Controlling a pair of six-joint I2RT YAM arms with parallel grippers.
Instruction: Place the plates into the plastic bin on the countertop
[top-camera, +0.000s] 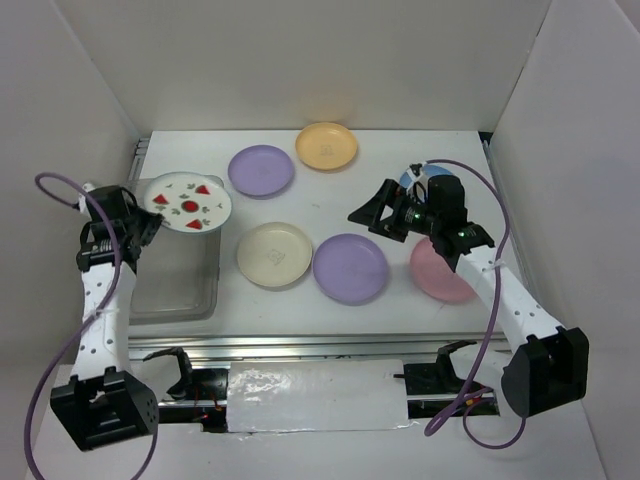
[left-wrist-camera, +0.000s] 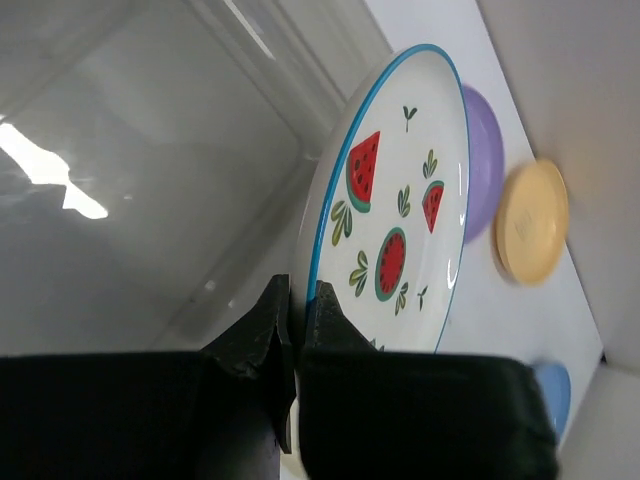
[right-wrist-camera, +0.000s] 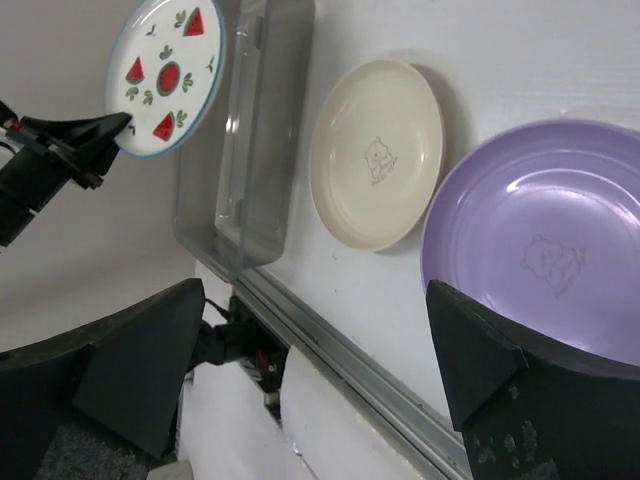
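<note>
One plate, the white fruit-patterned plate (top-camera: 188, 203), is off the countertop (top-camera: 390, 150). The left gripper (top-camera: 150, 224) is clamped on its rim and holds it tilted over the far end of the plastic bin (top-camera: 175, 285), which sits at the left of the table with no plate visible inside. The step in hand looks like the first drop. The next move calls for lowering the plate between the bin's walls, levelling it, and only then parting the fingers. Rightward, the first lilac plate (top-camera: 261, 170), the cream plate (top-camera: 275, 254), the orange-yellow plate (top-camera: 326, 146) and the second lilac plate (top-camera: 350, 268) lie flat on the surface. Further right, the right gripper (top-camera: 372, 208) hovers with its jaws spread wide, gripping nothing. The blue plate (top-camera: 413, 178) is half hidden behind it, and the pink plate (top-camera: 438, 275) lies under its forearm.
</note>
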